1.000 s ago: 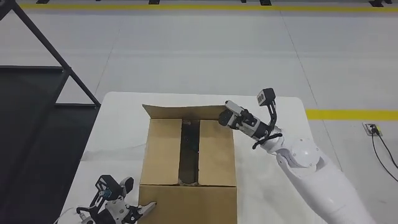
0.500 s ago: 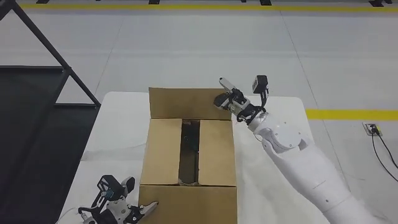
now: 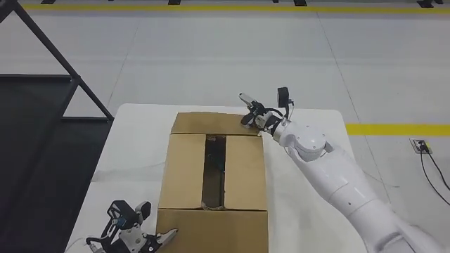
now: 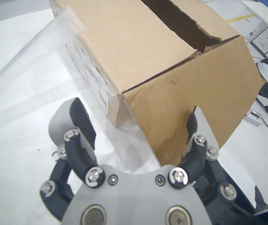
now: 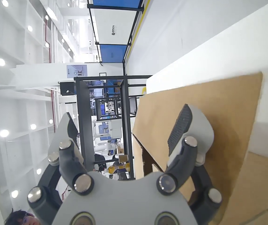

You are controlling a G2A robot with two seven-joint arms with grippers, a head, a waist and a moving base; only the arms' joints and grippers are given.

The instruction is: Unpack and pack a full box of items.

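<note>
Box (image 3: 211,228): I see one, mid-table (image 3: 133,147), its two top flaps (image 3: 184,172) nearly meeting. My right gripper (image 3: 248,109), fingers wide, sits at the far flap (image 3: 207,123). My left gripper (image 4: 135,108), also wide and empty, faces a near corner.

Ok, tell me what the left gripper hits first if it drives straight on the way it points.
The left gripper, jaws open, points at the near end flap of the cardboard box, close to its corner. It would likely meet that flap first, though depth is hard to judge.
</note>
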